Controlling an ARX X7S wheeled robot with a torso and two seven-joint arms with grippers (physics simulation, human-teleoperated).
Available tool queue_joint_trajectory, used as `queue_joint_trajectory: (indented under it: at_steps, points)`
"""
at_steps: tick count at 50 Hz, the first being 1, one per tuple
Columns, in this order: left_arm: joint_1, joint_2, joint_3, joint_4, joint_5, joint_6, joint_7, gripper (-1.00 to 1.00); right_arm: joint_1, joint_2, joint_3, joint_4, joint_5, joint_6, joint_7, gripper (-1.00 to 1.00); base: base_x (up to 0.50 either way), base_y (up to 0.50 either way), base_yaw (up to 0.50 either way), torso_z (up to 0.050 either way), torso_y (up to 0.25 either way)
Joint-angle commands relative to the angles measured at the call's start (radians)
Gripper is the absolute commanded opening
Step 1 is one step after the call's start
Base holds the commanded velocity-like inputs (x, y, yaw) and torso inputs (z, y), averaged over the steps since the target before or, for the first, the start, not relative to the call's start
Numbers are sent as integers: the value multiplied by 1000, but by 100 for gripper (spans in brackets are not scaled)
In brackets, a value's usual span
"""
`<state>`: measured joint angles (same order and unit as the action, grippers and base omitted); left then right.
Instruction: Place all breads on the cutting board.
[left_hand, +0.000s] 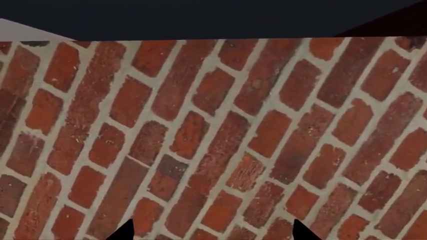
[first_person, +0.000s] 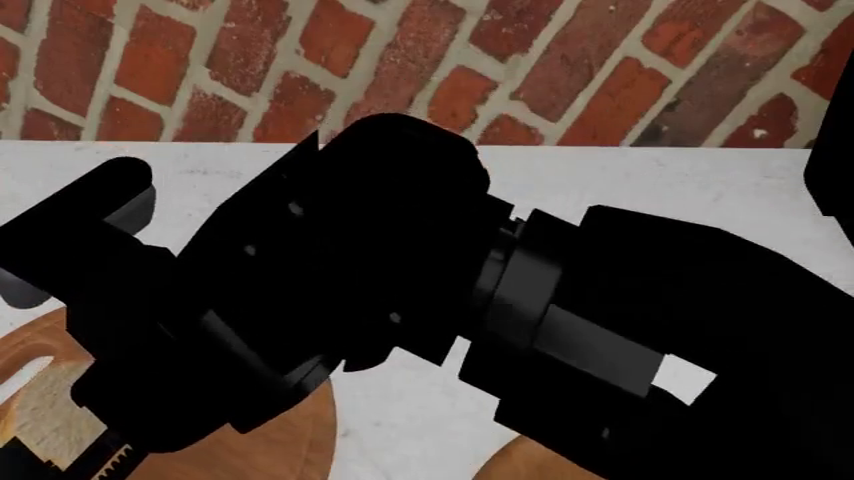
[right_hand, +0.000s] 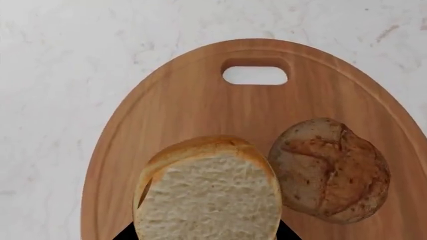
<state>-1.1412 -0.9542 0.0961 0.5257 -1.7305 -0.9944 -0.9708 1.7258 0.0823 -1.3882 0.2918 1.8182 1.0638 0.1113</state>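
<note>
Bread pieces both sit over the round mid-brown wooden cutting board (right_hand: 193, 115) on the white marbled surface (right_hand: 60, 75): the dark-brown speckled roll (right_hand: 330, 170) lies on it just beside the pale cream loaf chunk (right_hand: 210, 192). The right claw's black tips show at either side of the loaf's base, seemingly gripping it. A red brick wall (left_hand: 213, 135) fills the left wrist view, where the left claw (left_hand: 212, 231) stands wide and empty; black arms block most of the head view.

R arm (first_person: 561, 300) fills most of head view, big black links crossing toward lower left. R gripper (right_hand: 203, 235): only dark finger bits at frame edge, state unclear. L gripper (left_hand: 212, 231): two finger tips (left_hand: 124, 231) set apart, nothing btwn them.
</note>
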Motion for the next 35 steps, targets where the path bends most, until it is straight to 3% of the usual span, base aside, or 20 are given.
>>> queue_joint_trajectory:
  at_steps: [1,11,35]
  points:
    - [17,8,-27,-7,31,9,27,100,5,-45,7,24,-92,-9,-90,100,0,0,0,0,0]
    - [13,2,-31,-2,13,14,16,100,23,-31,11,-30,-53,9,-33,100,0,0,0,0,0]
    - [-9,-13,-34,9,-30,20,-4,100,146,135,68,-370,329,13,408,100,0,0,0,0,0]
